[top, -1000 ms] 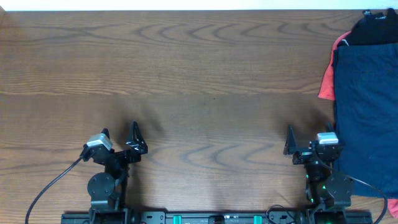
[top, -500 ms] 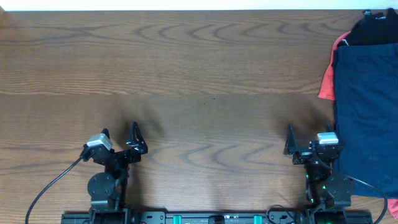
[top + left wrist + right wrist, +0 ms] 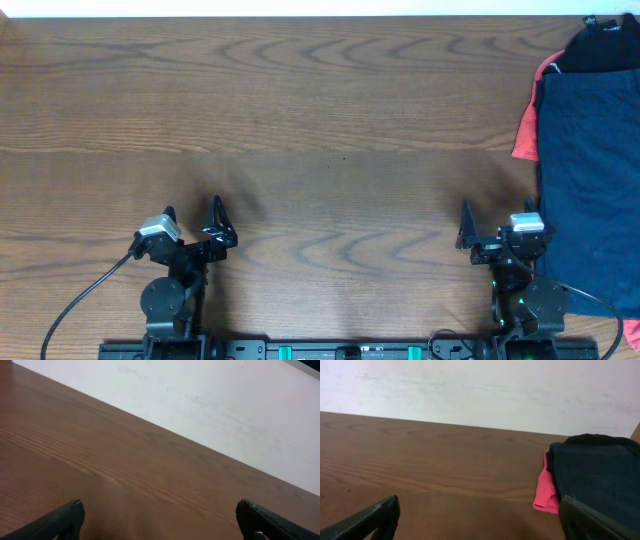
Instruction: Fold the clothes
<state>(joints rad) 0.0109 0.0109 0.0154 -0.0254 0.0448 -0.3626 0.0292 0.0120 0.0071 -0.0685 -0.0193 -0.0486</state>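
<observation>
Wood-grain brown table (image 3: 300, 100) looks exactly as it did a second ago: nothing has moved. The left end effector (image 3: 192, 222) and right end effector (image 3: 490, 232) both stand spread apart and empty. The limp navy-blue clothes (image 3: 590, 180), with a coral-red piece (image 3: 525, 130) and a black piece (image 3: 605, 45), lie just beside the right end effector and ahead of it. Folding looks unstarted.

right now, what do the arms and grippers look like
Both black: left arm and right arm, round joints, light grey wrist block. Black tapered fingers on left gripper and right gripper. Black cable trails from each arm; green lights on the right.
</observation>
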